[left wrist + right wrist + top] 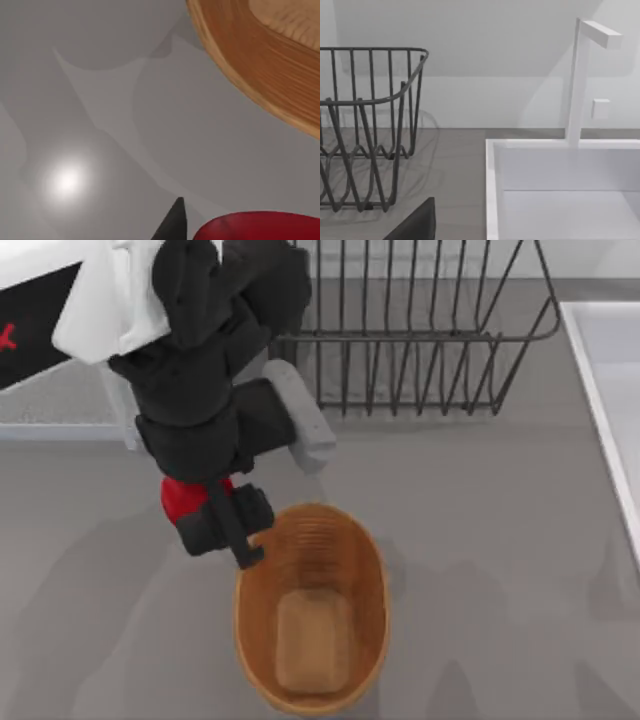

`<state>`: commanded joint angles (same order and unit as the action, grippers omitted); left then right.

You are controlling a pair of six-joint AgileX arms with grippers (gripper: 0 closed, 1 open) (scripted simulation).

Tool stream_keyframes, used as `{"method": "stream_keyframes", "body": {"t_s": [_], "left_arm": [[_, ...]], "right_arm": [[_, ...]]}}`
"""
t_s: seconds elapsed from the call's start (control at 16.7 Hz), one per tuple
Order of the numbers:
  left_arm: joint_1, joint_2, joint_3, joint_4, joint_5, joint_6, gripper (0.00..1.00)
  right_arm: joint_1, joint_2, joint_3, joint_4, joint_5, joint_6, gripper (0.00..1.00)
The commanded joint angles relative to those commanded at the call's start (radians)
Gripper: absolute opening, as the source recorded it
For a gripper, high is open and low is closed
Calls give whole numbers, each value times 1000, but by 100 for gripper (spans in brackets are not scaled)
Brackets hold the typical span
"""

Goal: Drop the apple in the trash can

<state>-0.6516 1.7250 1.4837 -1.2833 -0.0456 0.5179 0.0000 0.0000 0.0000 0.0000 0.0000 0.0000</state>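
The left gripper point(215, 515) clasps the glossy red apple point(185, 498) beside the woven orange trash can point(372, 570)'s rim; a black wire rack point(420, 340) stands behind.

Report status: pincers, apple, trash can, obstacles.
Left pincer shut on apple, just beside trash can rim, not yet over it. Nothing in the way.
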Motion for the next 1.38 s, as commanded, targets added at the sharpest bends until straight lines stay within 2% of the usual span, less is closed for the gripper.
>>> {"method": "stream_keyframes", "body": {"t_s": [0.18,0.36,0.78,1.14,1.38], "left_arm": [[-182,43,54,2,-14,137,0],[-268,59,79,9,-24,211,0],[-269,59,61,27,-24,218,0],[-255,94,-113,245,-22,238,0],[-252,102,-145,278,-23,242,0]], "right_arm": [[0,0,0,0,0,0,100],[0,0,0,0,0,0,100],[0,0,0,0,0,0,100],[0,0,0,0,0,0,100],[0,0,0,0,0,0,100]]}}
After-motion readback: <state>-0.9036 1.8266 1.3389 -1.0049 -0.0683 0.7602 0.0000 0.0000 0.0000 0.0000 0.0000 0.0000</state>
